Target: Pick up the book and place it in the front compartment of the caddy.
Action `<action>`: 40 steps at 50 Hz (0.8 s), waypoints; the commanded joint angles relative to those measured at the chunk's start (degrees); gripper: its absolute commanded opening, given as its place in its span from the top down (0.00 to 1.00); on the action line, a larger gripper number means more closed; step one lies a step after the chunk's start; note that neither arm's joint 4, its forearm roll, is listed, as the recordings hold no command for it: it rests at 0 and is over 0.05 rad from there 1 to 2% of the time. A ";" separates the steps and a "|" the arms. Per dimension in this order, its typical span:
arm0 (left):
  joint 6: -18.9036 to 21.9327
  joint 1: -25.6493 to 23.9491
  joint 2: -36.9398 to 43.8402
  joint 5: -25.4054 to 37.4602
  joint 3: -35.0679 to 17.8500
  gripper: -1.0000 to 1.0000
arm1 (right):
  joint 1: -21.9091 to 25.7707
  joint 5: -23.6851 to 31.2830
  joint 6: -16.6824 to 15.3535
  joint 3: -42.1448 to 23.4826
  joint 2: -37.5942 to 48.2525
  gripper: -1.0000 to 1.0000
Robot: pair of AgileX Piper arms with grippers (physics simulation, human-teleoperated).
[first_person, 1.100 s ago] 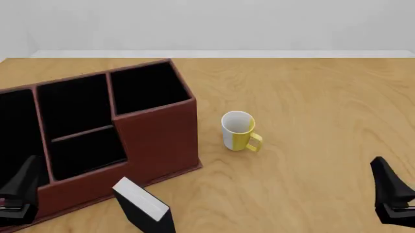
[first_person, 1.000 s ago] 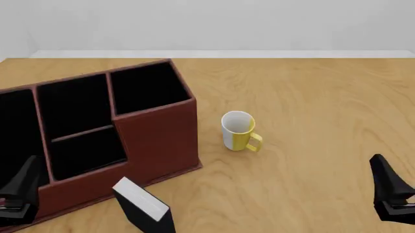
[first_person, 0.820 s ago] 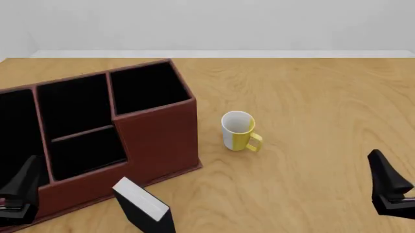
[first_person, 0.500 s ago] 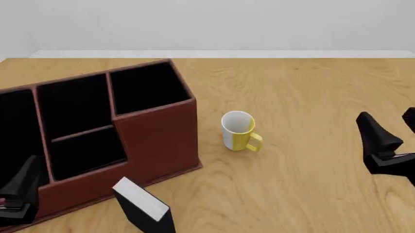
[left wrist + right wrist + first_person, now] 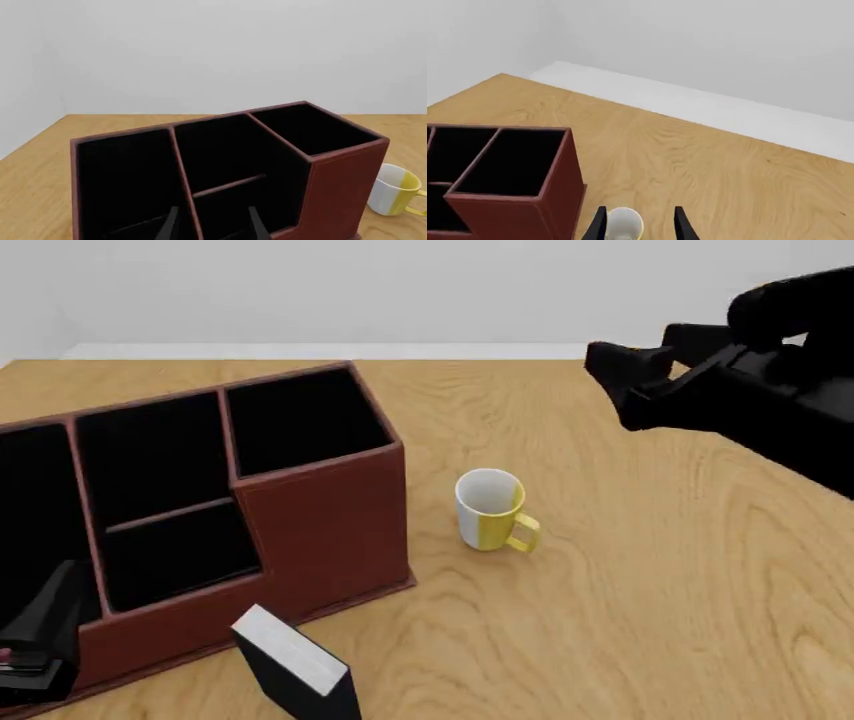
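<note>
The book (image 5: 291,662), black-covered with white page edges, stands tilted on the table's near edge, just in front of the caddy (image 5: 327,530). This big reddish-brown organiser with black-lined compartments also fills the left wrist view, caddy (image 5: 337,175). My left gripper (image 5: 40,635) sits low at the caddy's near-left corner, open and empty, left of the book. In its own view the left gripper (image 5: 212,230) looks over the compartments. My right gripper (image 5: 614,370) hangs high above the table, right of and nearer than the mug, open and empty. Neither wrist view shows the book.
A white and yellow mug (image 5: 494,510) stands right of the caddy, about mid-table; the right wrist view has the mug (image 5: 625,222) between its fingertips (image 5: 599,226) and the caddy corner (image 5: 554,200) beside it. A white wall lies beyond the far table edge.
My right arm has risen from the lower right corner and swung up and inward, now high over the table's right half. The left arm, book, mug and caddy have not moved.
</note>
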 commanded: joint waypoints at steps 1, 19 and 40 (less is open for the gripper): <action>0.00 0.00 0.00 0.00 0.00 0.00 | 8.77 16.62 1.94 -17.42 8.73 0.00; 0.00 0.00 0.00 0.00 0.00 0.00 | 21.37 37.77 9.19 -34.71 19.21 0.00; 0.00 0.00 0.00 0.00 0.00 0.00 | 36.09 50.35 15.24 -48.79 36.07 0.00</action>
